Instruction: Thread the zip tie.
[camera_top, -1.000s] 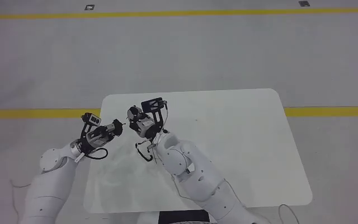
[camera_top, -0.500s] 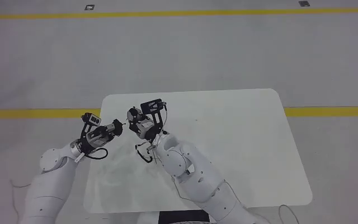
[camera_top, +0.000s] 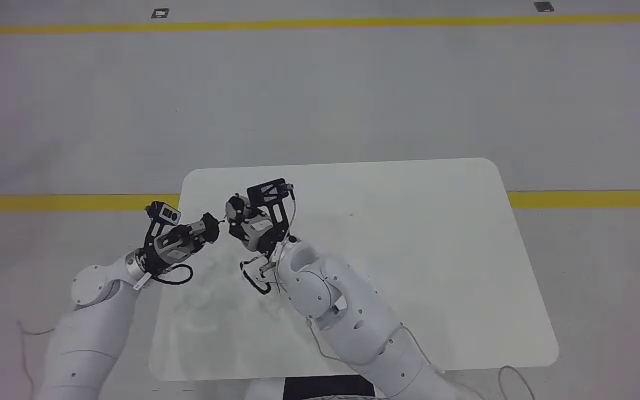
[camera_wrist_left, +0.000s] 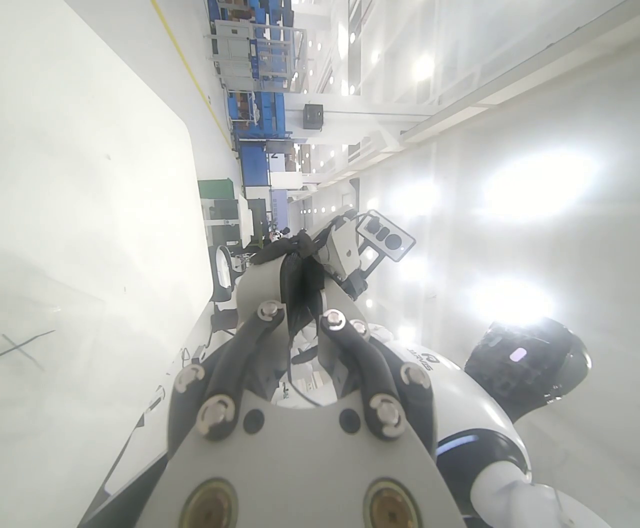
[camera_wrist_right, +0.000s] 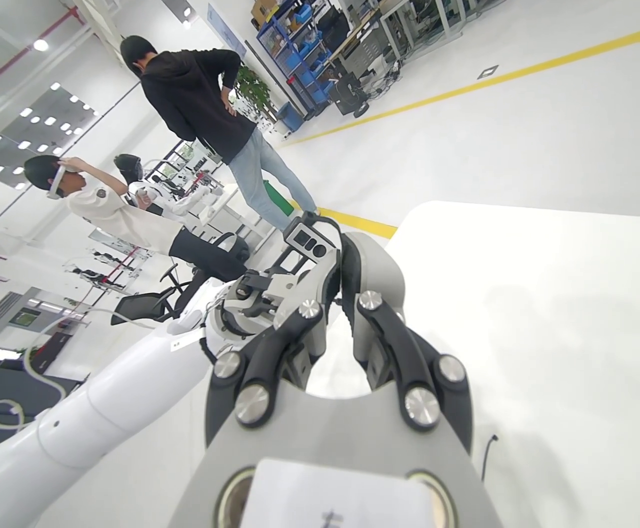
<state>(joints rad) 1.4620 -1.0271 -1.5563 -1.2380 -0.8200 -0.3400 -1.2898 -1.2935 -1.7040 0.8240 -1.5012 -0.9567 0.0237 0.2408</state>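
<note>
We see both arms bent inward, L gripper (camera_top: 211, 221) and R gripper (camera_top: 236, 214) tip to tip, nearly touching, above the table's (camera_top: 430, 190) far-left corner. L fingers (camera_wrist_left: 265, 285) are pressed shut, R fingers (camera_wrist_right: 375, 270) likewise. The zip tie (camera_top: 222, 221) is a thin dark sliver between the tips, off the table; we can't tell which side grips it.

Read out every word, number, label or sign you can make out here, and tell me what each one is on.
Nothing can be quoted reliably.
Lettering on the robot's white shell: a maker's mark, upside down, left unquoted.
White label at the base of the right claw: one dark mark, cut off at the edge, unreadable.
Small tag on the left arm: too small to read.
</note>
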